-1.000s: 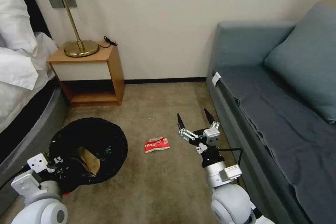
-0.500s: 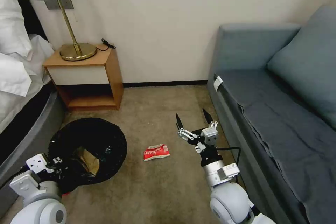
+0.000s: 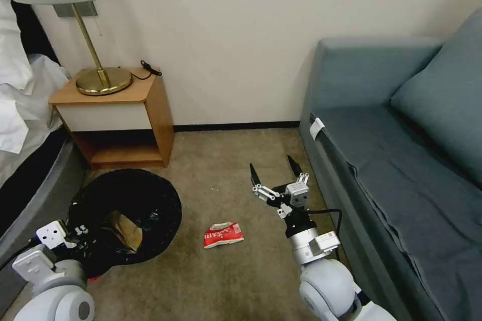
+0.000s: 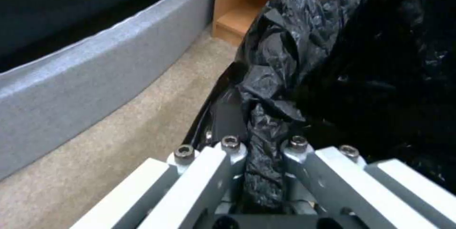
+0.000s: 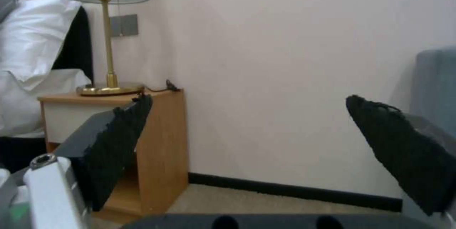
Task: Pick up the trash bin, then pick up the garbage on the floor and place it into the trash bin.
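Note:
The trash bin, its black bag folded over the rim, hangs at the lower left above the carpet floor; a brown paper piece lies inside it. My left gripper is shut on the bin's bagged rim, which is pinched between the fingers. A crumpled red-and-white packet of garbage lies on the floor to the right of the bin. My right gripper hangs open and empty, beyond and right of the packet, with its fingertips spread wide apart.
A wooden nightstand with a brass lamp stands against the wall at the left. The bed's grey edge runs close beside the bin. A grey-blue sofa fills the right side. Open carpet lies between them.
The whole head view has shifted: nightstand and lamp slid slightly left, sofa slightly right, so the camera moved. The packet now lies lower in view. Both grippers hold the same pose.

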